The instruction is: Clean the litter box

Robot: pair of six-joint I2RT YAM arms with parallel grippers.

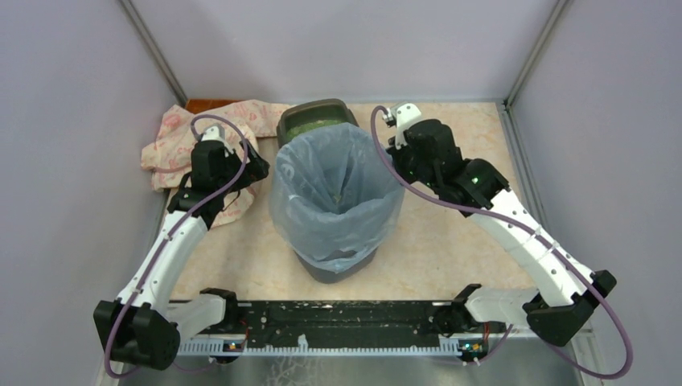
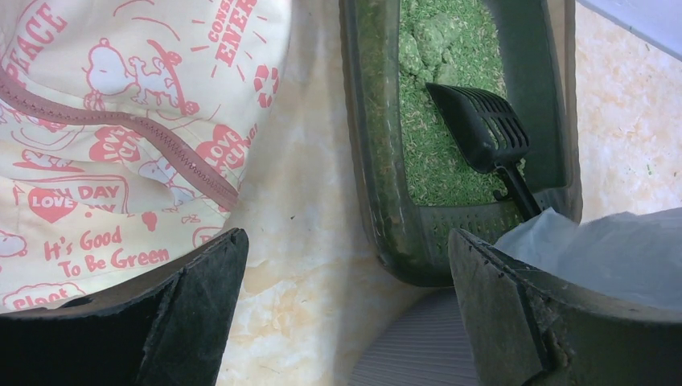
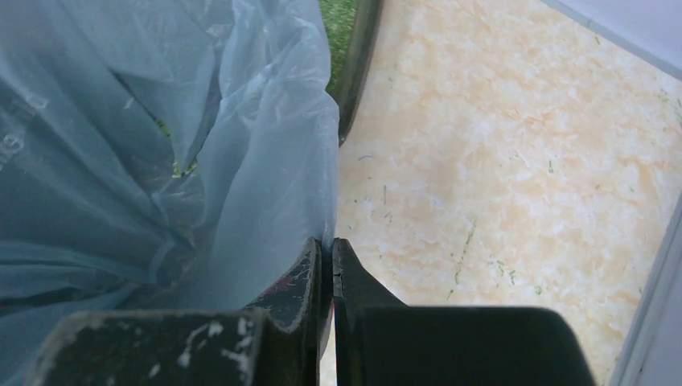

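Far-left corner of the pale marbled beige table [image 3: 499, 161]: a crumpled cream cloth bag with pink cartoon print and a pink zip [image 2: 96, 121], not part of the job. The left gripper [image 2: 346, 265] hangs just right of it, jaws spread wide with nothing in them, over bare table by the near-left corner of the litter box. The shallow dark grey-green plastic litter box [image 2: 362, 161] sits at the middle of the table's far edge, directly behind the bin, with loose green granular litter [image 2: 434, 161] in it and a few lumps [image 2: 430, 40] at its far end. A small black slotted plastic scoop [image 2: 482, 133] lies in the litter, head down in the granules, handle running toward the near-right corner of the box, where the bag edge covers its end. At table centre is the tall round dark bin [image 1: 338, 269] lined with a blue-grey plastic bag [image 3: 121, 121], green specks inside it. The right gripper [image 3: 332, 257] is at the bag's right rim with its fingers pressed together; the film edge runs right down to the tips, and I can't tell if any is nipped. My read: we're between scoops, with the right arm tending the bag rim. Next, I think the left arm needs to go right, drop onto the scoop handle, align with it and clear the bag.
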